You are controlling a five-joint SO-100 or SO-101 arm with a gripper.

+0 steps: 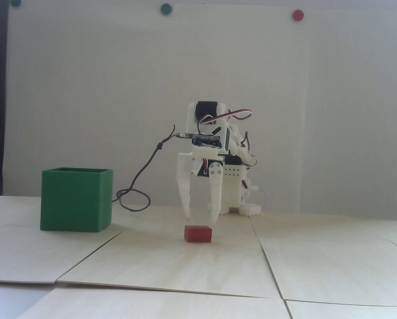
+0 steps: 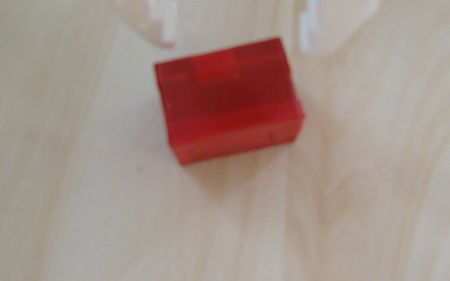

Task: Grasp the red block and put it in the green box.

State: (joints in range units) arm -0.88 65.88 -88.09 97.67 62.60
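A: Red block (image 1: 198, 234) sits flat on the pale wooden worktop (image 1: 172, 262), and the white gripper (image 1: 201, 219) hangs right above it, fingers pointing straight down!

B: Jaws spread apart, nothing between them. In the fixed view the two tips sit just over the block's top edge, one toward each end, not touching it.

A: And the wrist view?

B: Blurry, but the block (image 2: 229, 100) fills the middle, slightly skewed, with both white fingertips (image 2: 164, 24) poking in from the top edge, one on each side of its far end.

A: Where's the green box (image 1: 76, 199)?

B: Off to the left in the fixed view, well apart from the block, upright on the worktop. A dark cable (image 1: 142, 179) loops down behind it from the arm.
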